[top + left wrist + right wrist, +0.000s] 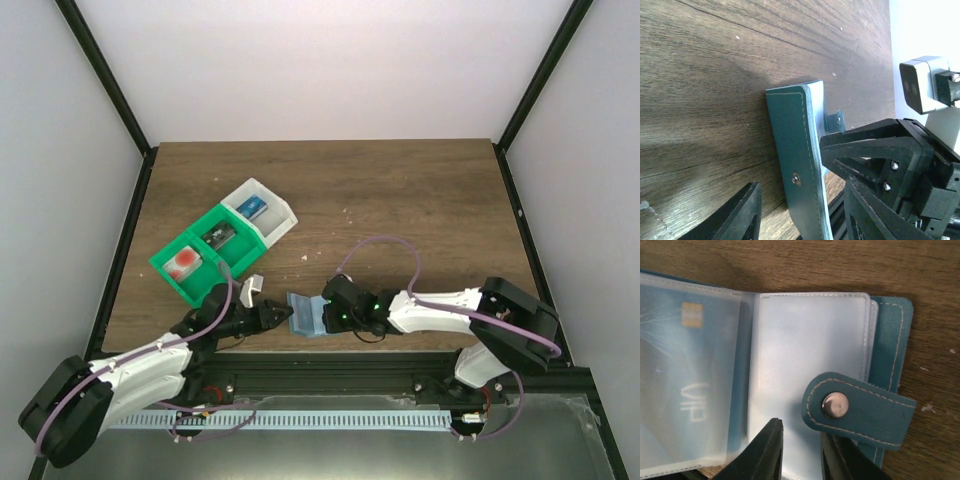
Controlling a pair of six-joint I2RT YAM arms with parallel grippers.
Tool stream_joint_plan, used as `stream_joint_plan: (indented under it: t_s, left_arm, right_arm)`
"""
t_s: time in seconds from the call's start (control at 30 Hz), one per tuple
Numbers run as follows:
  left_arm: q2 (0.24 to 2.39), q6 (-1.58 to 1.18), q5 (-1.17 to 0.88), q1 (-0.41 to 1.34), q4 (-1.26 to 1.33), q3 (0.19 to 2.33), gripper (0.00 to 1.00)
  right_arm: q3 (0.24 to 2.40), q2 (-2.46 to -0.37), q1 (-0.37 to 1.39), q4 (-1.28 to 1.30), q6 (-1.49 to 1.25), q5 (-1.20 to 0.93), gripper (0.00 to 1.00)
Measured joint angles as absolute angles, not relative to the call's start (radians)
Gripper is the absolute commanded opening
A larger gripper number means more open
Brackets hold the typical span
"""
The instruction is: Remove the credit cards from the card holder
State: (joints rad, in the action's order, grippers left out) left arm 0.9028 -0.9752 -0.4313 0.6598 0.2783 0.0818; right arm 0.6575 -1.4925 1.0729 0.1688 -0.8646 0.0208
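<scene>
- left arm [140,372]: stretched low from its base at near left, forearm angled rightward and slightly away toward centre.
- left tool [277,316]: points right, fingers [740,216] about half open.
- right arm [445,305]: upper link goes out to a bent elbow at far right; forearm lies leftward from there, near level.
- right tool [333,310]: points left, facing the left tool, the two near but apart. Its fingers [767,452] sit close together with a slim gap between; grip on anything cannot be told.
</scene>
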Motion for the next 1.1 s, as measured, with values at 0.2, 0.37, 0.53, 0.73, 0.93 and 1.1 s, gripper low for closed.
stream_joint_plan:
  t_s: [0.2,0.37,0.53,0.73,0.93,1.1]
  left_arm:
    - [0.991,-0.982,-0.45,0.66,0.334,0.08,0.46]
    - [1.06,-0.98,-0.469,0.66,0.373,0.08,0.35]
    - [1.071,-0.974,-0.474,0.66,0.382,0.08,0.26]
    - [1.069,-0.971,-0.475,0.66,0.399,0.08,0.17]
    - [1.069,-0.97,-0.476,0.66,0.414,0.08,0.16]
    - [1.076,-0.971,-0.476,0.66,0.426,0.08,0.12]
  right_arm:
    - [0.65,-1.466,1.073,0.161,-0.851,0.006,0.34]
    - [0.65,-1.426,1.072,0.196,-0.841,0.062,0.4]
    - [0.65,-1.422,1.07,0.207,-0.826,0.113,0.44]
    - [0.65,-1.475,1.07,0.196,-0.815,0.114,0.35]
    - [0.629,-1.471,1.07,0.148,-0.791,0.071,0.19]
    - [0.594,-1.445,1.069,0.102,-0.786,0.037,0.05]
